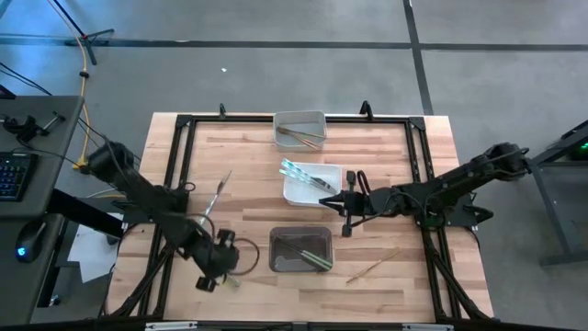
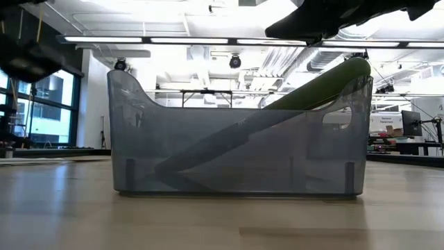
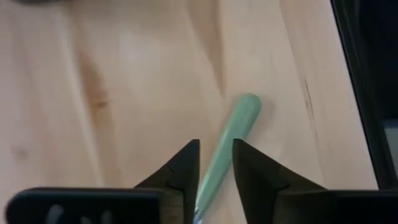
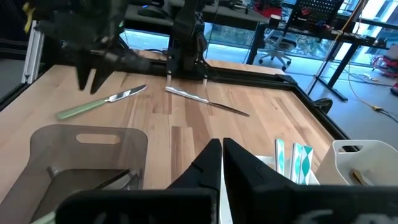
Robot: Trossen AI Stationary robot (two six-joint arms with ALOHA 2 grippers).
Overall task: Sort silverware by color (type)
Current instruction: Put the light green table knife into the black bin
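Observation:
A green-handled knife (image 3: 231,134) lies flat on the wooden table near its near left corner; it also shows in the right wrist view (image 4: 99,102). My left gripper (image 3: 216,152) is open and points down right over the knife, one finger on either side of the handle. I cannot tell whether the fingers touch it. My right gripper (image 4: 221,155) is shut and empty, and hovers by the white bin (image 1: 299,190), which holds light blue pieces. A dark bin (image 1: 300,250) holds green pieces, one leaning out over its rim (image 2: 333,80). A far grey bin (image 1: 300,129) holds tan pieces.
A grey metal knife (image 1: 216,195) lies loose on the table's left half. Tan pieces (image 1: 372,267) lie to the right of the dark bin. A black frame (image 1: 184,165) runs round the table top. The two loose knives lie between the three bins and the left frame rail.

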